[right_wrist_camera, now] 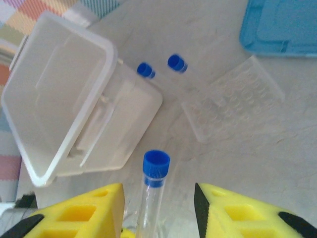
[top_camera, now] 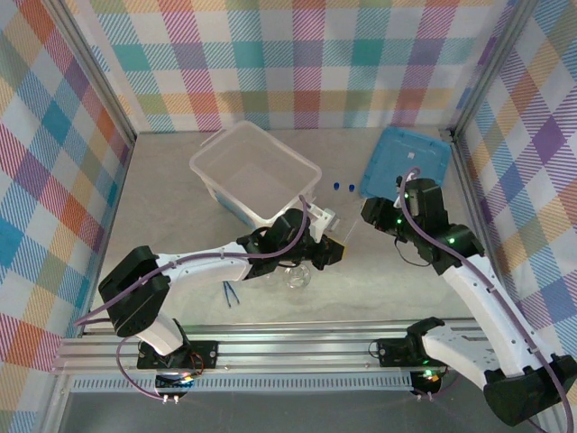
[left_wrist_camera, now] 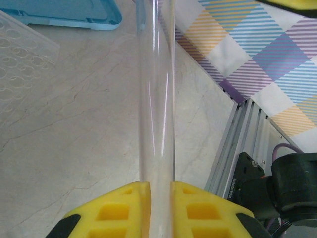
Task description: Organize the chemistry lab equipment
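Left gripper (left_wrist_camera: 158,192) pinches clear blue-capped tube (left_wrist_camera: 156,99) at base, likely for handover to right gripper. Right gripper (right_wrist_camera: 158,189) jaws spread, flanking cap without contact.

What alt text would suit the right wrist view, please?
A blue-capped tube sits between the open jaws of the right gripper. Beyond lie a translucent box, two more capped tubes, a clear well plate and a blue lid.
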